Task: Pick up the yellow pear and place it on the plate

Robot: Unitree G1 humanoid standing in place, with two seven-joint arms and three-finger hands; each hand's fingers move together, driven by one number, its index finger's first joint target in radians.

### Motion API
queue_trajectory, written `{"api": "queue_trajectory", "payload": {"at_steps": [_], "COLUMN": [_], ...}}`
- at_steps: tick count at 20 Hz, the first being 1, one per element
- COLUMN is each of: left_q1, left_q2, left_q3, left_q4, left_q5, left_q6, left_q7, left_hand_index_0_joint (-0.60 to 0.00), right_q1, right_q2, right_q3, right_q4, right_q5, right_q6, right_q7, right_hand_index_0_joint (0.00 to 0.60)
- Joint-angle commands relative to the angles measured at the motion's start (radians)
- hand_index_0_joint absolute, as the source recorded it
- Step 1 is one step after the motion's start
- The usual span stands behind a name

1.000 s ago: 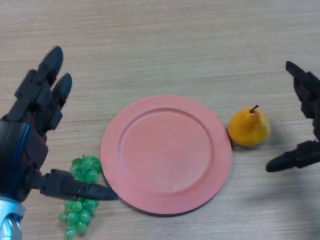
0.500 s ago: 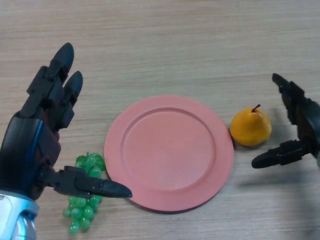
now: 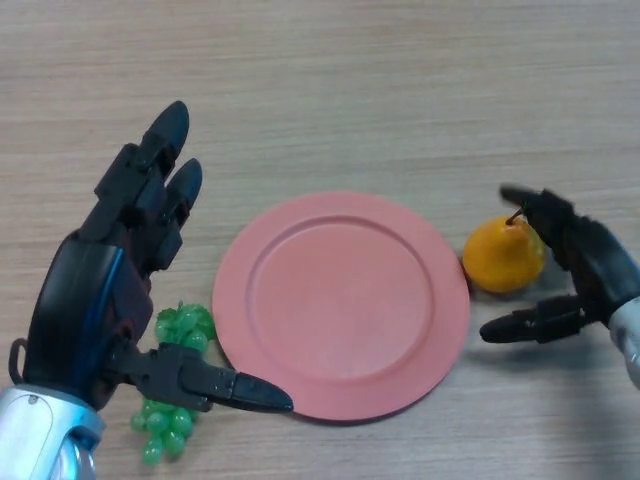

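On the right side of the head view I have my right hand (image 3: 590, 270) cupped round the pear (image 3: 503, 258) and closing: the fingers (image 3: 545, 212) arch over the fruit's top by the stem, and the thumb (image 3: 525, 326) reaches in low on the desk (image 3: 350, 90) just beside its near side. Fingers and thumb stand well apart, and I cannot tell whether the upper ones touch the stem or only cross in front of it. The pear sits upright on the desk, just off the plate (image 3: 341, 303) at its right rim, close enough that I cannot make out a gap between them. Over on the left my left hand (image 3: 95, 310) fills much of the frame, palm turned toward the plate, its fingers (image 3: 155, 175) straight and pointing away from me up the desk, the thumb (image 3: 220, 385) stretched out sideways so that its tip lies over the plate's near left edge. That hand holds nothing. A bunch of green grapes (image 3: 170, 420) lies on the desk at the plate's lower left, partly hidden behind the left thumb and palm. The pink plate itself is round, flat on the wood-grain desk between my two hands, with nothing on it but the shadow of that thumb tip.
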Motion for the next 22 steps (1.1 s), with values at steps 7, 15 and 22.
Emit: {"api": "queue_trajectory", "payload": {"at_steps": [7,15,22], "left_q1": [-0.003,0.034,0.096], "left_q2": [0.003,0.004,-0.002], "left_q3": [0.008,0.008,0.047], "left_q4": [-0.05,-0.084,-0.137], "left_q5": [0.029,0.021,0.027], "left_q6": [-0.131,-0.148,-0.159], "left_q7": [0.07,0.09,0.07], "left_hand_index_0_joint": [0.0,0.0,0.0], "right_q1": [0.019,0.269,0.313], "right_q2": [-0.074,0.166,0.18], "right_q3": [-0.079,0.006,0.178], "right_q4": [-0.379,-0.996,-0.946], "right_q5": [-0.089,0.306,0.301], "right_q6": [-0.027,0.379,0.487], "right_q7": [-0.144,0.12,0.067], "right_hand_index_0_joint": [0.6,0.6,0.6]}}
